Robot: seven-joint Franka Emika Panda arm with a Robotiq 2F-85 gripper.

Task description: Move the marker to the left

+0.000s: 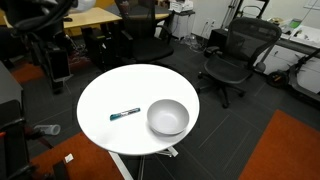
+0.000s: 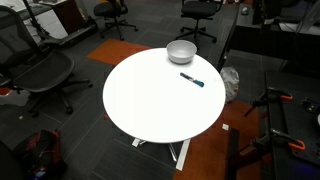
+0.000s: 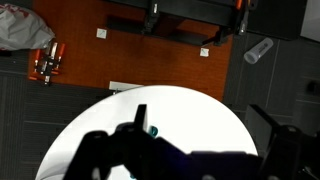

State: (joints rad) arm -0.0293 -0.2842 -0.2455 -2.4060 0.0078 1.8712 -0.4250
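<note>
The hand (image 3: 200, 125) can be made out in the wrist view, as a dark silhouette low in the picture. Its fingers (image 3: 141, 115) are spread wide with nothing held between them, and it is poised high above the white tabletop (image 3: 190, 100). A small teal spot beside one finger's outline is judged to be the marker (image 3: 153, 130). In an exterior view the marker (image 1: 124, 114) is seen lying flat on the tabletop, near the grey bowl (image 1: 168, 117) but apart from it. In both exterior views the bowl is shown upright and, as far as can be told, empty; the marker is not in it. A long descent is judged to be needed before any grasp, so a small error in aim could grow on the way down. Because the marker is thin and lies flat, it could be missed by the closing fingers, pressed against the tabletop, or set rolling. If the hand is brought down on the bowl's side of the marker, the bowl could be struck and pushed. A marker nudged instead of gripped might roll over the round rim.
</note>
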